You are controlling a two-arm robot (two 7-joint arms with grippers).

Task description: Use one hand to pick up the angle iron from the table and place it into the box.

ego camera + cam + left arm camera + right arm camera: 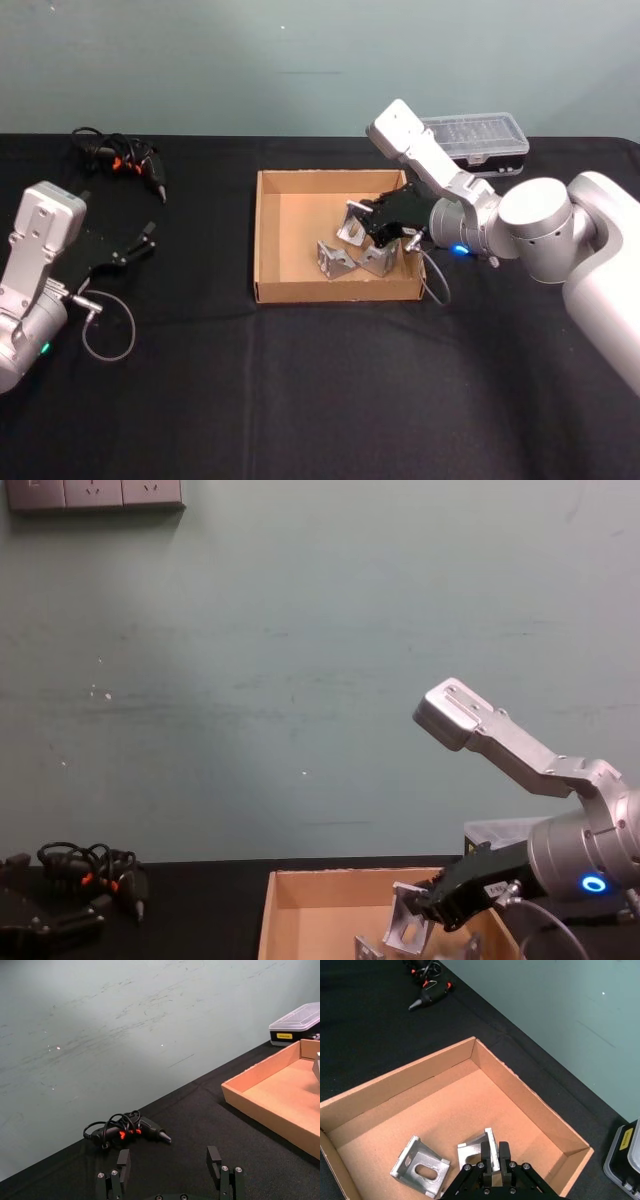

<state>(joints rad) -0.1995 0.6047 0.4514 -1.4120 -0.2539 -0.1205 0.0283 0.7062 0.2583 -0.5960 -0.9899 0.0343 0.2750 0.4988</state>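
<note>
I'm looking at a lab or workshop test bench. The desk (300, 400) is covered in plain black cloth and pushed against a bare, scuffed pale green wall (300, 680) with a row of power sockets (95, 494) high up. A corded hand tool (135, 165) and a clear-lidded parts case (480, 140) lie along the back edge.
</note>
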